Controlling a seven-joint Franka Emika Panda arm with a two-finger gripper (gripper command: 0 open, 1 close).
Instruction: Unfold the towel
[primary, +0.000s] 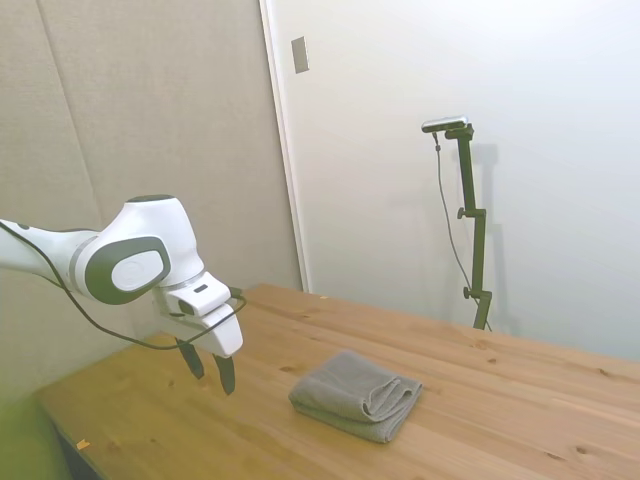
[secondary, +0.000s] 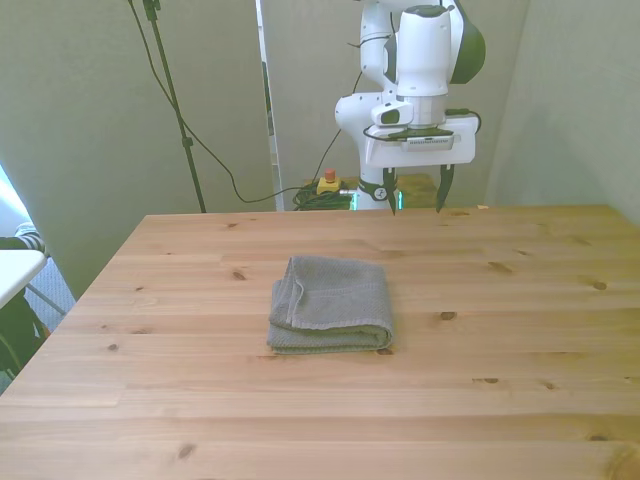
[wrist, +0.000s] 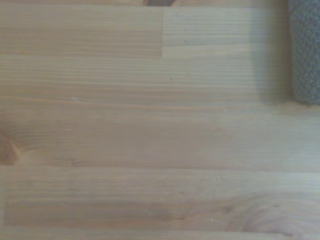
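Gripper (secondary: 412, 191) of the white Franka arm hangs above the far part of the light wooden plank desk (secondary: 500, 330), its two dark fingers pointing down and spread apart with nothing between them. In the side view the gripper (primary: 208, 366) is held clear of the desk surface, well apart from the towel and off to the picture's left of it.

The soft grey terry-cloth towel (secondary: 331, 303) lies folded on the middle of the desk, flat on the wood, nearer the camera than the gripper in the front view and a little toward the front view's left of it. Its thick rounded fold runs along the side toward the front view's left, and stacked layers show along the edge nearest the front camera. In the side view the towel (primary: 357, 393) shows as a thick bundle with layered edges open toward the picture's right.

The wrist view takes in mostly bare wooden planks (wrist: 150, 130), with only a grey edge of the towel (wrist: 305, 50) showing at the frame's border.
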